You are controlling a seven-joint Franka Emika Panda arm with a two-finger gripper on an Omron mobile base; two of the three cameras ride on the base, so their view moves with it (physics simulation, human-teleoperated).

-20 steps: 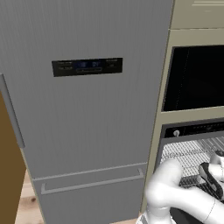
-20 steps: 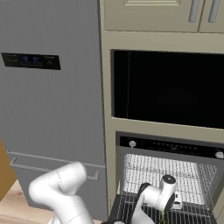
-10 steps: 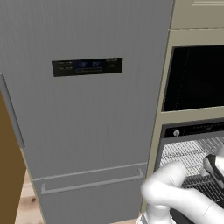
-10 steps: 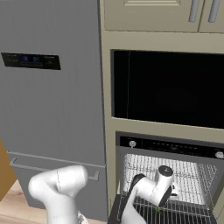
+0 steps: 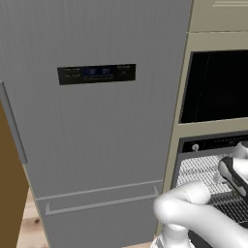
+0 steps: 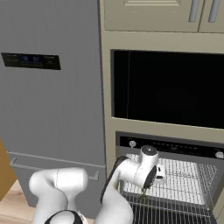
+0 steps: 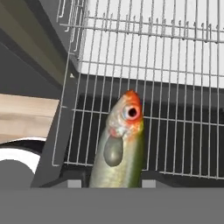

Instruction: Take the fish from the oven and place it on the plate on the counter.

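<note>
Your claw (image 6: 144, 192) is gripping the fish (image 7: 119, 144) low in the hand view, above the oven (image 6: 173, 175) rack; it looks light, slippery, so keep holding mid-body.

Metal, gloss and scales around the open oven

We see a fish (image 7: 120, 148) with smooth, slick greenish-yellow skin and a shiny orange-red head, above a thin silvery wire rack (image 7: 144, 57). The oven (image 6: 168, 151) has a glossy black control strip; the fridge (image 5: 97, 126) looks like brushed matt grey metal; the cabinetry (image 6: 144, 17) is matt beige.
</note>
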